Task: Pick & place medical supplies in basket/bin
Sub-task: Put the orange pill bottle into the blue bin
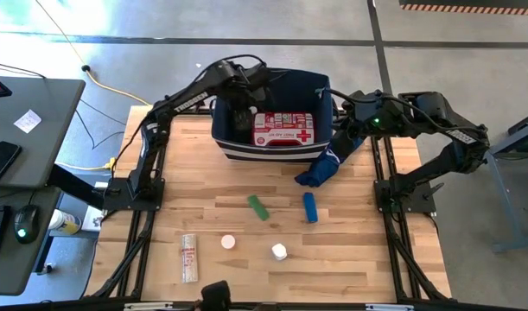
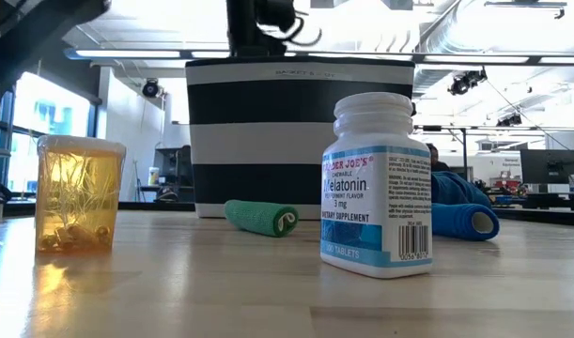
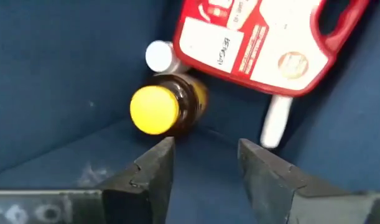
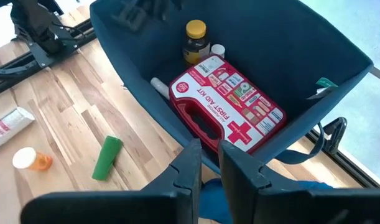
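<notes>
bin [image 1: 272, 149] crowded, first aid pouch [image 1: 283, 129] filling floor

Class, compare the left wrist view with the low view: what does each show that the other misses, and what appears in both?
Only the left wrist view shows the bin's inside: the yellow-capped amber bottle, the first aid pouch and the left gripper, fingers apart and empty. Only the low view shows the melatonin bottle, an orange vial, and green and blue rolls on the table. Both show the navy bin.

One bin [image 1: 233, 142], two rolls [image 1: 258, 207], perhaps four bottles [image 1: 279, 251].
</notes>
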